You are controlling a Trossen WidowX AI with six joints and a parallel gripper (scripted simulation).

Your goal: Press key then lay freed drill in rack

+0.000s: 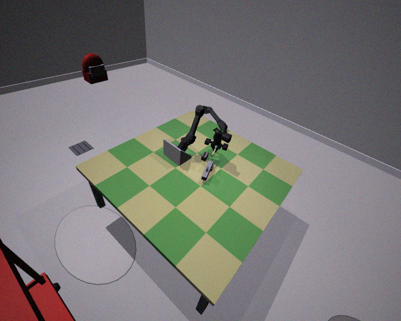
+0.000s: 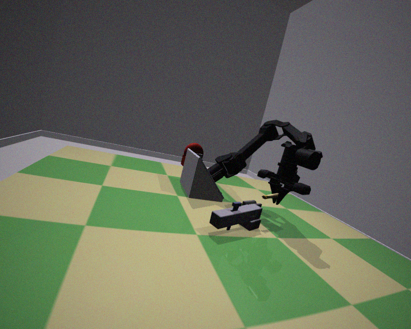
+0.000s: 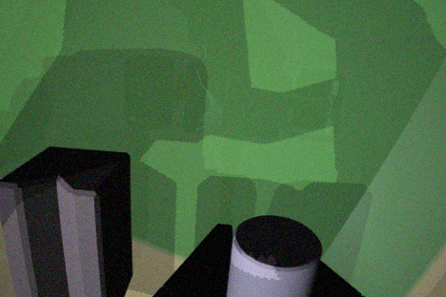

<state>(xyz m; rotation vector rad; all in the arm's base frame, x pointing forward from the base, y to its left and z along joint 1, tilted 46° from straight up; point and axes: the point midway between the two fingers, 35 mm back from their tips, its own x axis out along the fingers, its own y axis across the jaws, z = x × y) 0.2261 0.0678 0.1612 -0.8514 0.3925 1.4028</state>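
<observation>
My gripper (image 1: 213, 148) (image 2: 276, 201) is shut on the drill (image 1: 213, 152) (image 2: 269, 196), a thin golden rod that sticks out sideways from the fingertips above the table. A pale cylinder with a dark end between the fingers in the wrist view looks like part of the drill. The drill is outside the grey holder block (image 1: 209, 165) (image 2: 246, 213). The dark key (image 2: 236, 206) stands up from the block's top. The small dark rack (image 1: 204, 156) (image 2: 249, 203) is beside the block; a grooved block in the wrist view's lower left looks like it.
A grey wedge-shaped panel (image 1: 171, 151) (image 2: 190, 173) stands beside the arm's base. The checkered table (image 1: 207, 269) (image 2: 135, 268) bears the holder and rack. A red object (image 1: 92, 64) (image 2: 193, 145) is in the background, beyond the table.
</observation>
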